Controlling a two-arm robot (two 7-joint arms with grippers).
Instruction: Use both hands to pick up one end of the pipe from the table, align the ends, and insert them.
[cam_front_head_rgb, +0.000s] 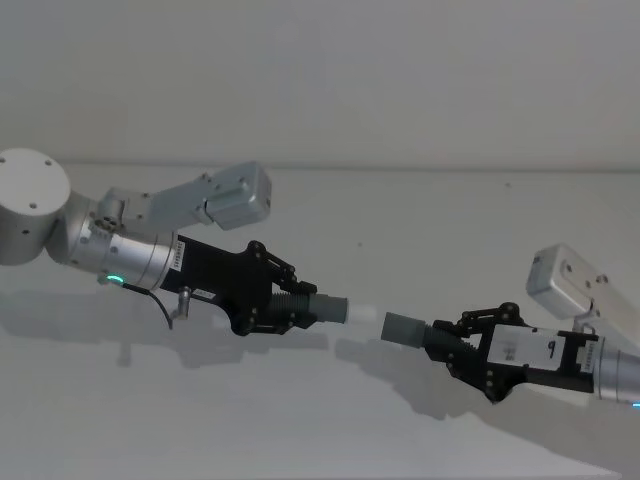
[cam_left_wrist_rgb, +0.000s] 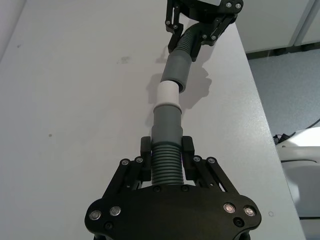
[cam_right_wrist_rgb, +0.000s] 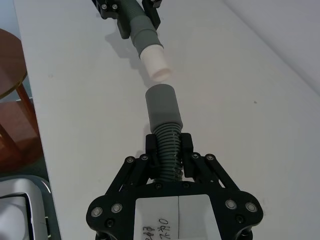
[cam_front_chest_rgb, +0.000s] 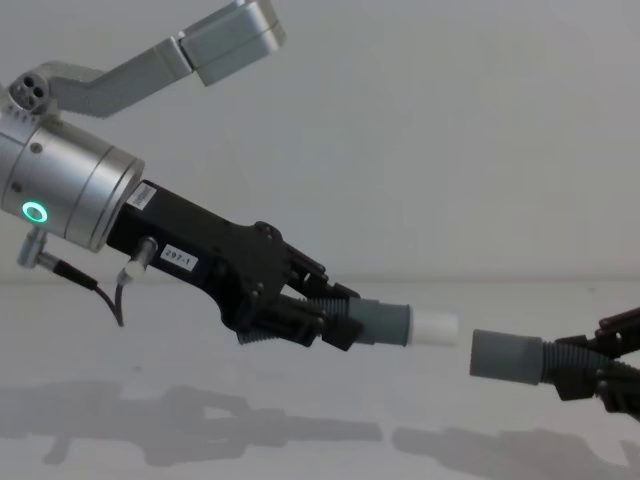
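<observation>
A: Left gripper (cam_front_head_rgb: 290, 303) status?
B: Clamped on the ribbed body of the left pipe piece (cam_front_head_rgb: 322, 308), held clear above the tabletop (cam_front_head_rgb: 420, 210). In the left wrist view its fingers (cam_left_wrist_rgb: 145, 148) pinch the ribs just behind the grey cuff (cam_left_wrist_rgb: 167, 124).

A: Which way does it point?
B: Head view: toward 4 o'clock. White spigot (cam_front_head_rgb: 362, 313) leads.

A: Right gripper (cam_front_head_rgb: 452, 343)?
B: Closed on the ribbed part of the right pipe piece (cam_front_head_rgb: 418, 332), also off the tabletop. Grey socket (cam_front_head_rgb: 402, 327) points toward 10 o'clock, at the spigot.

A: Ends mated?
B: No. Chest view shows the spigot (cam_front_chest_rgb: 434, 326) and socket (cam_front_chest_rgb: 505, 356) apart, with the socket sitting slightly lower. Right wrist view agrees: gap between the two ends, spigot a little off the socket's axis. Left wrist view makes them look overlapped, but that's just the viewing angle.

A: Shadows?
B: Both arms cast them on the tabletop below.
</observation>
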